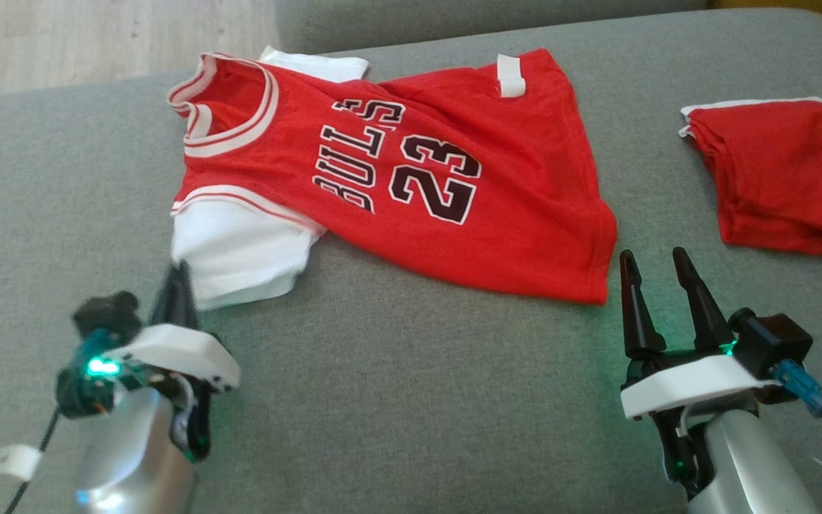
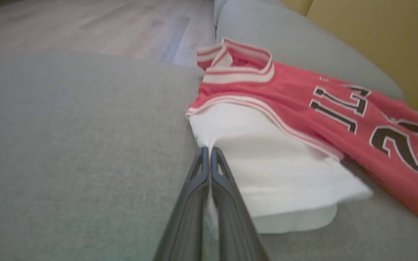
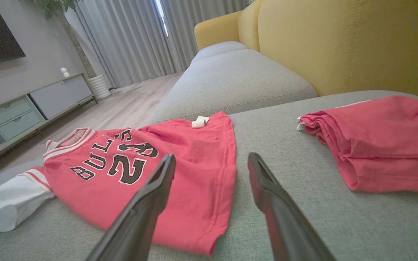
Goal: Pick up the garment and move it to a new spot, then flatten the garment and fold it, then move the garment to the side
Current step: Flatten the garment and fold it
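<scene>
Grey fabric sofa cushion (image 1: 418, 400) is the work surface, and the red Bulls basketball jersey (image 1: 411, 171) lies spread across the middle of it, a bit rumpled. The left gripper (image 1: 179, 278) has its jaws pinched together on the edge of the near white sleeve (image 1: 240, 250). The right gripper (image 1: 653, 260) sits just off the hem, jaws apart and holding nothing. My worry is that it's a thin pinch, so a one-sided lift could slip free or drag the jersey lopsided toward the folded red shorts (image 1: 775, 178).
</scene>
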Robot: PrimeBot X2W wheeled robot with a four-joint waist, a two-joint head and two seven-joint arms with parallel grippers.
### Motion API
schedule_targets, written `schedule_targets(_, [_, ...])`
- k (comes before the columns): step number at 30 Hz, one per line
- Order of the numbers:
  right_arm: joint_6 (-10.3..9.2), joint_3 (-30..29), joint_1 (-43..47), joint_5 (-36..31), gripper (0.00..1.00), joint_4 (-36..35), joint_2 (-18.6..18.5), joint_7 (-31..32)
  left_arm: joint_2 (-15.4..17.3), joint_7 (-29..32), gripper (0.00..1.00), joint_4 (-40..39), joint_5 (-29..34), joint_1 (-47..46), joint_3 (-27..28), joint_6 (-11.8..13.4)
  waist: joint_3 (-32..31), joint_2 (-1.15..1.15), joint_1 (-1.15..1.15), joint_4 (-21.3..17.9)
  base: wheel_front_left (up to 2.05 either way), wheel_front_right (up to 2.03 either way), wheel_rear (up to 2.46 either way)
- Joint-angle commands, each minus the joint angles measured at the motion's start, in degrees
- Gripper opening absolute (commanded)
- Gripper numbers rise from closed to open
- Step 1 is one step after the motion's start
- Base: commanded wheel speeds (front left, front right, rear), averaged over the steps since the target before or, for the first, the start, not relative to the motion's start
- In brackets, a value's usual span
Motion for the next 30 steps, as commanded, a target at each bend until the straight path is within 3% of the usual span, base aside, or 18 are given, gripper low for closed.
schedule_targets(1, [-0.04,1.2,-1.8,-0.4,1.0,-1.3,-0.2,-0.6,2.2,-2.8,0.0,-3.0,-0.5,-1.5,2.7,0.5,-0.4,0.0,0.0,0.4,0.0,0.0,0.0])
schedule_targets(11, [-0.04,1.5,-1.6,-0.5,1.0,0.1,-0.2,-0.6,4.6,-7.7,0.0,-11.4,-0.3,1.1,7.2,3.6,-1.8,0.0,0.0,2.1,0.0,0.0,0.0])
schedule_targets(26, [-0.04,2.0,-1.4,-0.4,1.0,1.8,-0.2,-0.6,4.6,-4.0,0.0,-13.4,-0.5,7.5,5.7,4.8,-3.3,0.0,0.0,3.6,0.0,0.0,0.0])
schedule_targets(27, [-0.04,2.0,-1.4,-0.4,1.0,1.8,-0.2,-0.6,4.6,-3.4,0.29,-13.3,-0.4,7.8,5.3,4.9,-3.4,0.0,0.0,3.7,0.0,0.0,0.0])
schedule_targets(28, [-0.04,2.0,-1.4,-0.5,1.0,1.8,-0.2,-0.6,4.7,-3.1,1.0,-13.3,-0.1,8.0,5.0,5.0,-3.5,0.0,0.0,3.8,0.0,0.0,0.0])
schedule_targets(30, [-0.04,1.7,-1.2,-0.6,1.0,1.9,-0.2,-0.5,4.8,-3.5,1.0,-13.7,0.7,8.2,4.4,5.8,-3.9,0.0,0.0,4.4,0.0,0.0,0.0])
